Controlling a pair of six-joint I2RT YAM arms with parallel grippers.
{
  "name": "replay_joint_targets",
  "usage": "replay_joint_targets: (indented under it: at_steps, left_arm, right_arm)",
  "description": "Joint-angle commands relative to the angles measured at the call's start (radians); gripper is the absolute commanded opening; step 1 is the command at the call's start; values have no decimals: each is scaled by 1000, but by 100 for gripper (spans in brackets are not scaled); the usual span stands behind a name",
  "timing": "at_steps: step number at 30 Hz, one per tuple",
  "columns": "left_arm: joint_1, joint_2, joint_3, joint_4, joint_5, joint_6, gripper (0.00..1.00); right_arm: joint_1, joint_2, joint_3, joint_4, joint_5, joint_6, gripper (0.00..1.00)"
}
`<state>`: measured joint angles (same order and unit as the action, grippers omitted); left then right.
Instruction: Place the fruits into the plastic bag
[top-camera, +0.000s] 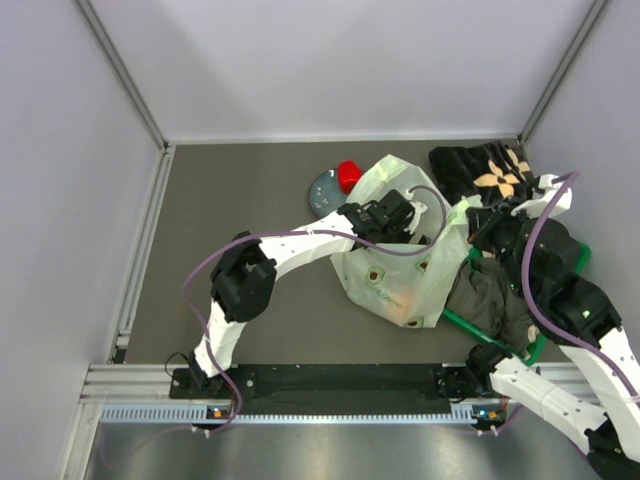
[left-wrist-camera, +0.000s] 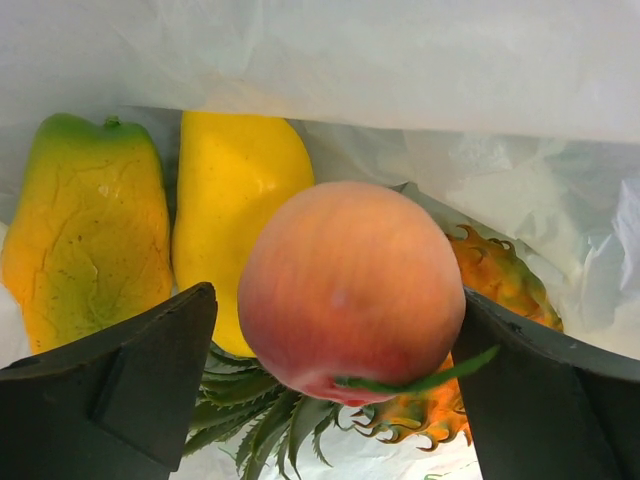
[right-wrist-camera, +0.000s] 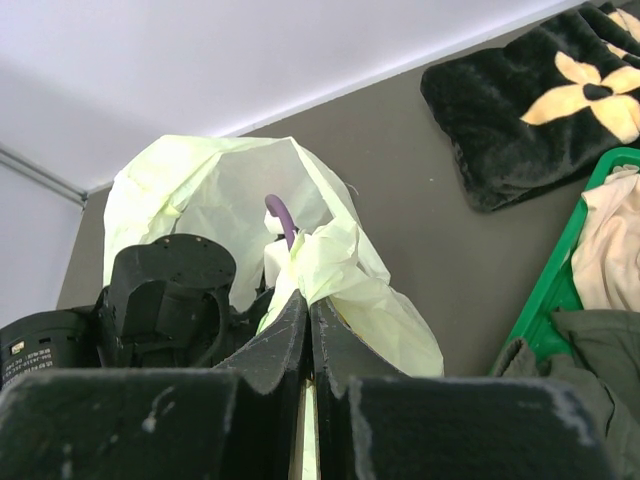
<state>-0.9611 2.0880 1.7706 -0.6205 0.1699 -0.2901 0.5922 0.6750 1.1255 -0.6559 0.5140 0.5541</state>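
Both arms meet at the pale green plastic bag (top-camera: 400, 270) on the dark table (top-camera: 250, 200).

The left gripper (top-camera: 392, 218) is sunk in the bag's open mouth, fingers hidden. The right gripper (top-camera: 476, 216) is at the bag's right rim. A red fruit (top-camera: 348, 176) sits on a grey plate (top-camera: 322, 192) just behind the bag. A flowered dark cloth (top-camera: 490, 170) and a green basket (top-camera: 535, 345) of clothes lie to the right.

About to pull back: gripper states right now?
Left gripper: open, peach unclamped between its fingers.
Right gripper: shut on the plastic bag edge.
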Motion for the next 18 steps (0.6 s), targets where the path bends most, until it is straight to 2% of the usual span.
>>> replay_joint_targets:
  at_steps: [1,18]
  left_arm:
    - [-1,-20,4,39,14,-9,99]
    - [12,-166,-22,202,-58,-63,99]
  right_arm:
    - [-9,1,3,13,-3,4,0]
    - [-9,0,2,13,-3,6,0]
